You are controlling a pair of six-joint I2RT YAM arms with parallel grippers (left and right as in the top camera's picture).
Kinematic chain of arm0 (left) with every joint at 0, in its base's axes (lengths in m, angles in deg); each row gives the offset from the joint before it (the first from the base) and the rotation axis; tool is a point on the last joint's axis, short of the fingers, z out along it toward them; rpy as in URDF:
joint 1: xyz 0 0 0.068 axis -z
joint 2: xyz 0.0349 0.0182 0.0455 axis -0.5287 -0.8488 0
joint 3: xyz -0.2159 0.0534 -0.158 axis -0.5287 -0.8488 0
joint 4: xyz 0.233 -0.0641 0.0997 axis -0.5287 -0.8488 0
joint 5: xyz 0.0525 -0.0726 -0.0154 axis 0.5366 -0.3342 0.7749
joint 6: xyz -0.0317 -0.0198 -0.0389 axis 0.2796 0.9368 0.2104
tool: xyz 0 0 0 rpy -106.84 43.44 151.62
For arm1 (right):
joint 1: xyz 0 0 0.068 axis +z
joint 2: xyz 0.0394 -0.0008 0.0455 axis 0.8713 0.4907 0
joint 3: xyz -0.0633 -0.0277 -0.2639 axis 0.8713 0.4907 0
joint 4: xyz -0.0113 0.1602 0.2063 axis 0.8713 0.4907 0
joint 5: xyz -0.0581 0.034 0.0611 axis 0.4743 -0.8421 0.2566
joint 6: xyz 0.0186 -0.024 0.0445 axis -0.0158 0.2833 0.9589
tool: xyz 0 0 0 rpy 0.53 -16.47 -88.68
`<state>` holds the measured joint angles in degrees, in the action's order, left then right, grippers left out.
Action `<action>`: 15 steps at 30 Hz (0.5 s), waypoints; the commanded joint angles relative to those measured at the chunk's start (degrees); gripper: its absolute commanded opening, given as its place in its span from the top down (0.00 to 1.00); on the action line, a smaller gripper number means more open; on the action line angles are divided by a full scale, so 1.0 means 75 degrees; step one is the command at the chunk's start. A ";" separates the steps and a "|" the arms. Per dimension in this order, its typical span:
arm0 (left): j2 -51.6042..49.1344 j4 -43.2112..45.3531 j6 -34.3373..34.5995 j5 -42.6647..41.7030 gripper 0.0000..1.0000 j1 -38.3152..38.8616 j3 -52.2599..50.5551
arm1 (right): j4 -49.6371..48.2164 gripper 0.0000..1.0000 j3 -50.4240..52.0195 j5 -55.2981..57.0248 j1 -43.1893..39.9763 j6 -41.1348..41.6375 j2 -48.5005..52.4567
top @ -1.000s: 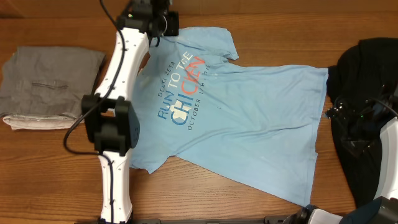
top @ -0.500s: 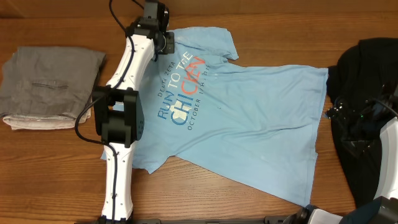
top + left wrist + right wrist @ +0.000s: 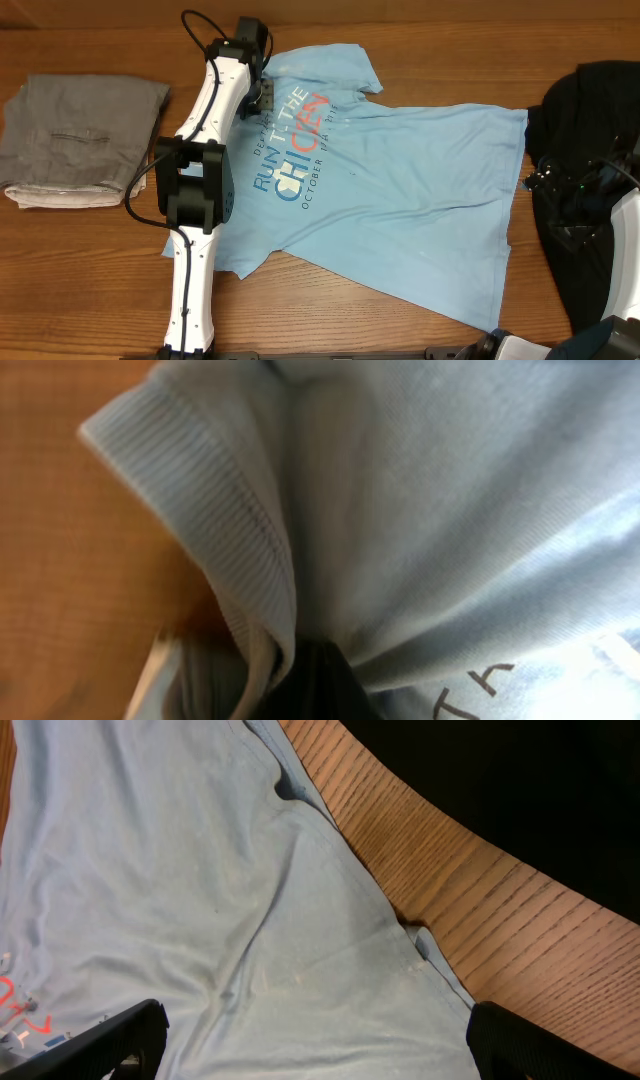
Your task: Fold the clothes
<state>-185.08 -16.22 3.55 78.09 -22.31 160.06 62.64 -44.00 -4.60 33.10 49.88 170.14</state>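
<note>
Now left pincer (image 3: 260, 93) clamps the T-shirt (image 3: 400, 200) collar; right pincer (image 3: 315, 1025) hangs apart.

T-shirt (image 3: 400, 190) is showing light blue | its chest print (image 3: 292, 150) is reading dark blue, white and orange-red | folded garment (image 3: 75, 140) is showing grey | heap (image 3: 585, 120) is showing black | table (image 3: 90, 290) is showing brown woodgrain

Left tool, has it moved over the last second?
Yes: the left tool slid down-frame across the light blue cotton T-shirt, toward its print, judged against the folded grey cloth.
</note>
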 commanded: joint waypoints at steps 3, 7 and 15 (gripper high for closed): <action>-0.0236 -0.1186 0.0699 0.0449 0.96 -0.0079 -0.0192 | -0.0015 0.00 -0.0125 -0.0038 -0.0020 -0.0047 -0.0038; -0.0236 -0.1897 0.0921 0.0396 0.96 -0.0052 -0.0192 | -0.0015 0.00 -0.0125 -0.0038 -0.0020 -0.0047 -0.0038; 0.0542 -0.2530 0.0959 0.0396 0.96 -0.0009 -0.0187 | -0.0015 0.00 -0.0125 -0.0038 -0.0020 -0.0047 -0.0038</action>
<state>-184.80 -34.71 9.19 80.71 -22.29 159.53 62.62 -44.00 -4.60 33.10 49.88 170.14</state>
